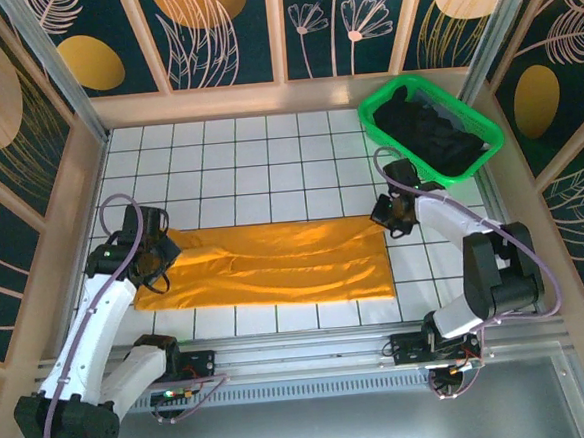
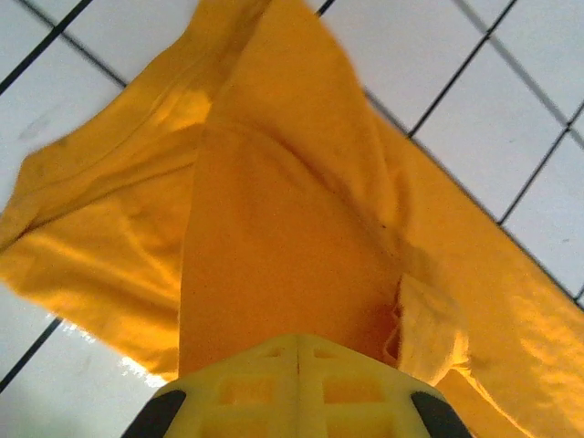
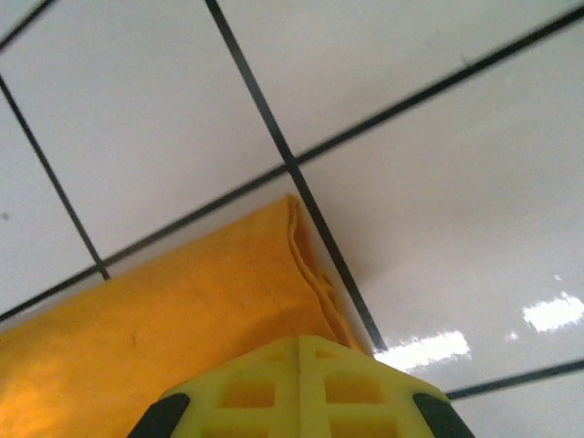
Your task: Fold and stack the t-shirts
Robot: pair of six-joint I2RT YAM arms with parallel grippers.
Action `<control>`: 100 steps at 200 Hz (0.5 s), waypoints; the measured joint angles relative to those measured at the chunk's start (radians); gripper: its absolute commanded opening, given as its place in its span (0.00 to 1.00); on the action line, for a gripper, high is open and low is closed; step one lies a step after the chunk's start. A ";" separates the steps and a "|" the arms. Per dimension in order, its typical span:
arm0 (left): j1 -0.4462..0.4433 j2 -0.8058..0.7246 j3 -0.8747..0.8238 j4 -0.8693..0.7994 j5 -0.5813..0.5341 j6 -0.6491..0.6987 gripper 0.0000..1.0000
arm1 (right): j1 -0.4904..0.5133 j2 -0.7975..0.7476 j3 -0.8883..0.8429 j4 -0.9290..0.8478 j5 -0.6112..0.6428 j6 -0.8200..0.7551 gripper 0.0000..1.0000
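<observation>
Left gripper (image 1: 167, 250) is seen closed on the orange-yellow t-shirt (image 1: 275, 265): in the left wrist view the cloth (image 2: 274, 228) is drawn up in a ridge that runs straight into the shut yellow fingers (image 2: 297, 342). Right gripper (image 1: 384, 216) is also seen closed. In the right wrist view its fingers (image 3: 299, 342) are pressed together over the shirt's corner (image 3: 164, 338), but whether cloth is actually pinched there cannot be told.

The shirt is laid as a long, narrow band on the white tiled table (image 1: 248, 162), just beyond the arm bases. Its long axis runs left to right, parallel to the near edge, with one end at each gripper. The right end is cut off square; the left end is bunched and slants away toward the near side. Lengthwise wrinkles are seen along the band. Which end is the neck cannot be told.

Black t-shirts (image 1: 431, 129) are heaped in the green basket (image 1: 374, 123) at the far right corner, well apart from the orange-yellow one.
</observation>
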 measured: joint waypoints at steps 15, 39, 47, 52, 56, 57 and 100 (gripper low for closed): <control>0.000 -0.023 -0.032 -0.013 -0.006 -0.019 0.00 | 0.000 -0.018 -0.021 -0.010 0.000 0.007 0.00; 0.000 -0.051 -0.079 -0.026 -0.024 -0.051 0.00 | 0.002 -0.037 -0.038 -0.024 0.000 0.011 0.00; 0.000 -0.056 -0.087 -0.031 -0.030 -0.060 0.00 | 0.002 -0.042 -0.041 -0.026 0.000 0.011 0.00; 0.000 -0.058 -0.091 -0.034 -0.036 -0.066 0.00 | 0.002 -0.044 -0.042 -0.029 0.000 0.014 0.00; 0.000 -0.059 -0.092 -0.036 -0.042 -0.069 0.00 | 0.002 -0.045 -0.042 -0.032 0.000 0.014 0.00; 0.000 -0.059 -0.092 -0.037 -0.046 -0.070 0.00 | 0.002 -0.046 -0.042 -0.033 0.000 0.014 0.00; 0.000 -0.070 -0.069 -0.075 -0.141 -0.099 0.00 | 0.012 -0.088 -0.042 -0.057 0.008 0.015 0.00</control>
